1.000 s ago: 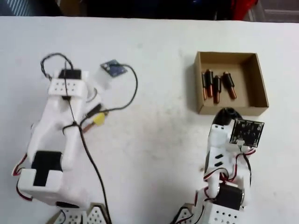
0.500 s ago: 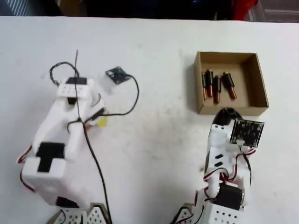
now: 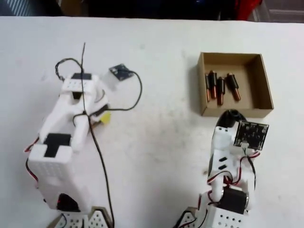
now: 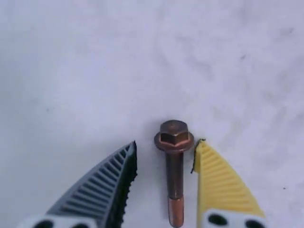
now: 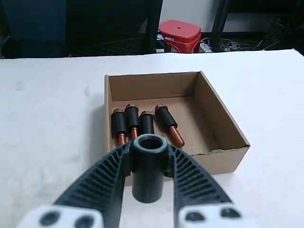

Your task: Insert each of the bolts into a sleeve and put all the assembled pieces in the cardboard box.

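Left end effector (image 4: 166,142) is gaping astride the bolt (image 4: 174,166) to grab it; right end effector (image 5: 148,148) is clamping the sleeve (image 5: 148,183) bore-up, awaiting insertion.

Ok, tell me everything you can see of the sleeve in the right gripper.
The sleeve is a short dark tube, plastic-looking, with a smooth wall and an open, empty bore at its upper end. It stands roughly upright, pinched on both sides by the right gripper's ribbed black fingers, just short of the cardboard box's near wall.
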Available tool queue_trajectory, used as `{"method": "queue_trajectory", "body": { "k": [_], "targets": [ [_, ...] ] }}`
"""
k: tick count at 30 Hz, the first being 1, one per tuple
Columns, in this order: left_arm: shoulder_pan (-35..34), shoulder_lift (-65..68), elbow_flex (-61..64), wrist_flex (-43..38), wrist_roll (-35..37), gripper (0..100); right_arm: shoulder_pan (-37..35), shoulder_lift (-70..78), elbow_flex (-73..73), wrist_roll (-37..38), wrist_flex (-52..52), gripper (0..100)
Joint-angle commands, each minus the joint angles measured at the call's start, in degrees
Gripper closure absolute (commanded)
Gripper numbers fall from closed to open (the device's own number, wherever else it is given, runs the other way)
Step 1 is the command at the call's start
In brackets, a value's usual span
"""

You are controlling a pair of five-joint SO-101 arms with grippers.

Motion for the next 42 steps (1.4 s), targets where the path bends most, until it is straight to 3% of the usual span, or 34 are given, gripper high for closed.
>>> {"method": "queue_trajectory", "body": {
  "k": [1, 6, 16, 26, 36, 38, 42],
  "targets": [
    [1.54, 0.92, -3.60, -0.88, -0.18, 83, 0.48, -0.57, -0.35, 0.88, -1.19, 98.1],
    [2.86, 3.56, -5.98, -0.88, -0.18, 90, 0.48, -0.57, -0.35, 0.88, -1.19, 98.1],
    [3.91, 7.34, -10.55, -0.70, -0.26, 91, 0.48, -0.57, -0.35, 0.88, -1.19, 98.1],
    [5.14, 3.38, -19.78, 17.49, -0.26, 95, 0.31, -0.57, -0.35, 0.97, -1.19, 98.1],
    [5.14, 3.56, -20.48, 18.90, 0.44, 98, 0.13, -0.57, -0.35, 0.97, -1.01, 98.1],
    [4.62, 3.65, -20.48, 18.55, 5.71, 98, 0.13, -0.57, -0.35, 0.97, -1.01, 98.1],
    [4.00, 3.65, -20.57, 18.46, 26.20, 98, 0.13, -0.57, -0.35, 0.97, -0.92, 98.1]
  ]
}}
